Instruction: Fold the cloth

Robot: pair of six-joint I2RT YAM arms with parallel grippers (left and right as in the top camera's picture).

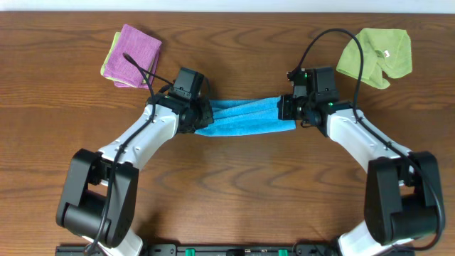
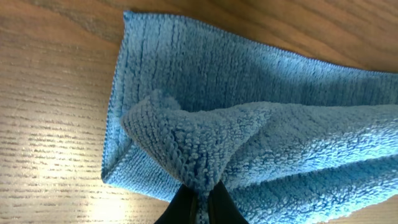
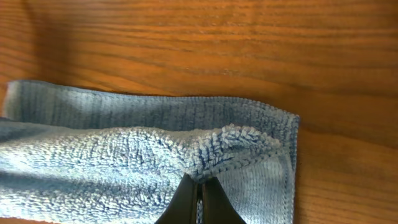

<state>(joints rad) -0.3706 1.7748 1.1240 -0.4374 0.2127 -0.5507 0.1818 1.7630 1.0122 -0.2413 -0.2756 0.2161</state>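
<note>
The bright sky-blue soft microfibre cloth [image 1: 245,117] is lying in the middle of the brown wooden table [image 1: 234,199]. It is stretching out in a long band between the two arms. The left gripper [image 1: 202,119] is pinching the top layer at the left end, with its black fingers [image 2: 183,208] squeezing a bunched-up bit. The right gripper [image 1: 287,114] is pinching a little fluffy peak at the right end in the same way. At both ends a lower layer is lying flat on the wood.

The cloth is looking light, floppy and fuzzy. I think it is going to sag and wrinkle when lifted, so holding it by the corners, one at each end, is looking like the best way. The fluff is probably giving a good hold.

Both wrist views are cutting off most of the fingers. From above, the grippers are hiding the cloth's ends. The white tag is showing on the lime-green cloth. A purple folded cloth [image 1: 135,46] and a lime-green cloth [image 1: 373,53] are sitting well apart, near the back.
</note>
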